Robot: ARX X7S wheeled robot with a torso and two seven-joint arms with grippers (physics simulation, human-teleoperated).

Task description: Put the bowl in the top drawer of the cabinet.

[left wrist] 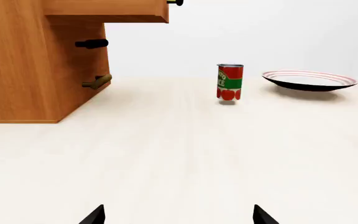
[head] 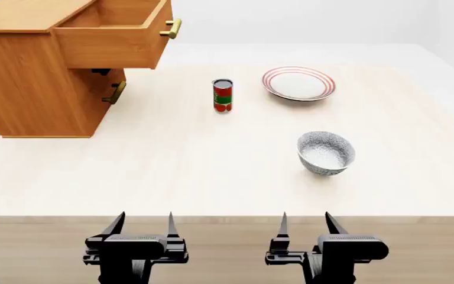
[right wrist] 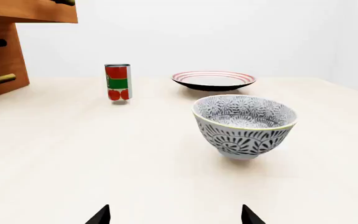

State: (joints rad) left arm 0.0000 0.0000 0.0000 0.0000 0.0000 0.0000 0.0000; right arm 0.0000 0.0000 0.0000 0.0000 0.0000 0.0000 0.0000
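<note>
The speckled bowl (head: 326, 152) (right wrist: 245, 124) stands upright on the pale table, right of centre, ahead of my right gripper (head: 304, 223) (right wrist: 175, 215), which is open and empty near the front edge. My left gripper (head: 144, 223) (left wrist: 177, 215) is open too, with bare table between its tips. The cabinet (head: 33, 71) (left wrist: 24, 65) sits at the far left. Its top drawer (head: 120, 32) (left wrist: 107, 10) is pulled out, and its inside is in view from the head camera with nothing showing in it. The lower drawer (head: 113, 92) is closed.
A red and green tomato can (head: 223, 95) (left wrist: 229, 82) (right wrist: 118, 82) stands mid-table, between the cabinet and a flat white plate with red rim rings (head: 299, 83) (left wrist: 309, 80) (right wrist: 214, 80) at the back. The table's front edge (head: 227, 216) runs just beyond both grippers.
</note>
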